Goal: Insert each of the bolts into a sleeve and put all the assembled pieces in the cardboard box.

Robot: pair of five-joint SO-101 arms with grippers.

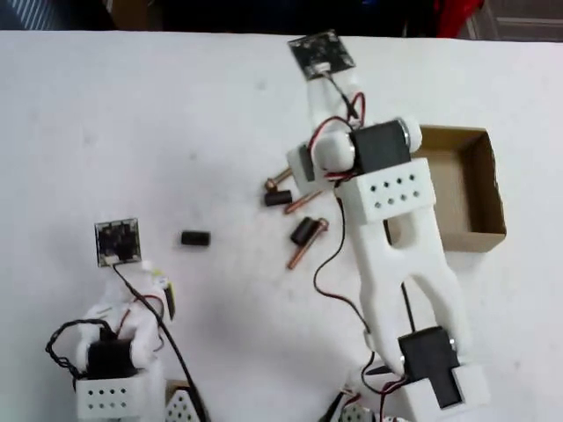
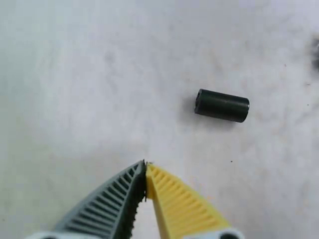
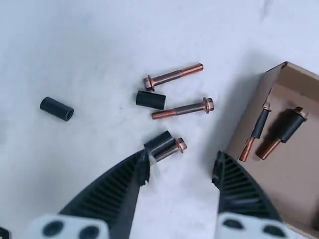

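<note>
Cardboard box (image 1: 479, 189) sits partly under right arm (image 1: 396, 255).

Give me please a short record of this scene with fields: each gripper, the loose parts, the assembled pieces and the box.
left gripper: jaws shut on nothing, pointing near the lone sleeve
right gripper: jaws open, one tip beside a loose bolt and sleeve on the table
loose bolts: three, lying on the table
second sleeve: empty, lying between the loose bolts
cardboard box: open, holds two finished pieces
still outside the box: three bolts, three sleeves
</note>
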